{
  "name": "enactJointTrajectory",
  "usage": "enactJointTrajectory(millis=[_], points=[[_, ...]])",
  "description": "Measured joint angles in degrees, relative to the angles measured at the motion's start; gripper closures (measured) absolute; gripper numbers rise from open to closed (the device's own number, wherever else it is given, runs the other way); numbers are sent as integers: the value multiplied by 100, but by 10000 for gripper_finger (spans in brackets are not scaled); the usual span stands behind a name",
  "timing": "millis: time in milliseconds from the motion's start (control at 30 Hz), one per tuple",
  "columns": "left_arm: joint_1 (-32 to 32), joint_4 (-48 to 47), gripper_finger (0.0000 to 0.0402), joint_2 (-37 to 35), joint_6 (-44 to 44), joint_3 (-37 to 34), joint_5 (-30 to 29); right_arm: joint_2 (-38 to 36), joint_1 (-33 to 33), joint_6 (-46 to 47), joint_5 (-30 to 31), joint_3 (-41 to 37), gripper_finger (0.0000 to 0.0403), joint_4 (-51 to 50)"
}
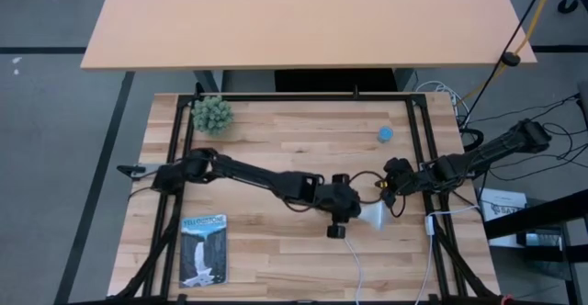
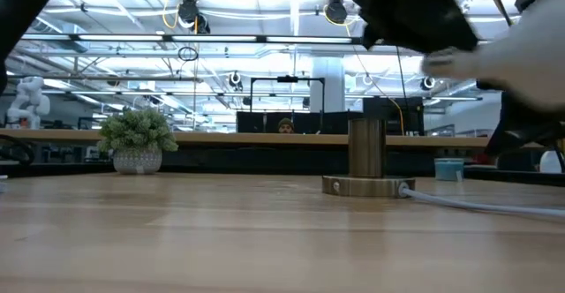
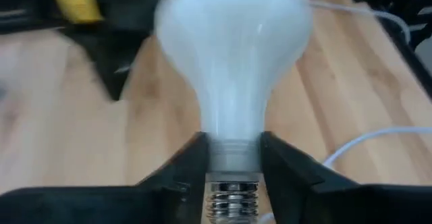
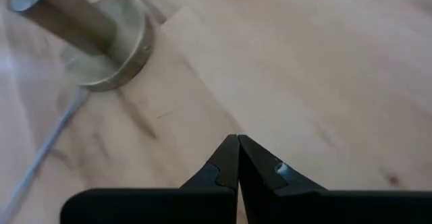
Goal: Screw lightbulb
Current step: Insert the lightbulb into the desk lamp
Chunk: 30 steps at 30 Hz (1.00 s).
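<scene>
Left pincer (image 3: 233, 173) grasping the lightbulb (image 3: 233, 62) by its neck, up off the desk (image 1: 276, 250).
I've got one bulb, one brass socket (image 4: 101, 42) with cord, two arms. The bulb hangs mid-desk, just right of the socket, dome toward the right pincer (image 4: 237, 158), which hovers near with fingers clenched on nothing. I judge it light, thin glass, slick and breakable: hold at the neck above the grey thread, gentle squeeze, threads left free. Also one plant (image 1: 212, 114), one small blue thing (image 1: 385, 134).

The lightbulb (image 3: 233, 62) looks frosted matt white with a ribbed metal base; the table (image 1: 276, 250) pale grained wood; the socket (image 4: 101, 42) brushed metal.
</scene>
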Motion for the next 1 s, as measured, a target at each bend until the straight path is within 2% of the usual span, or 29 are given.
enactJointTrajectory(millis=[100, 300, 467, 600, 733, 867, 933, 1000], points=[[53, -386, 305, -213, 85, 0, -308, 0, 167, 218, -55, 0, 403, 9], [80, -1421, 305, -503, 144, -129, -874, -32, 670, 709, 274, 0, 403, -336], [104, -1278, 302, -868, 2, -974, -1090, -68, 1015, 1046, 460, 0, 403, -401], [190, -957, 301, -1439, -321, -2070, -1555, -70, 1252, 1100, 472, 5, 403, -337], [292, 249, 300, -2333, -537, -3438, -1714, -83, 1426, 1352, 560, 180, 403, -805], [461, 2127, 300, -3276, -708, -5011, -1689, -75, 1534, 1595, 574, 622, 403, -1466], [550, 2978, 300, -3561, -823, -5722, -1539, -31, 1542, 1660, 577, 879, 403, -1749], [632, 3960, 300, -3643, -1015, -6311, -1151, 71, 1540, 1715, 575, 1136, 403, -1998]])
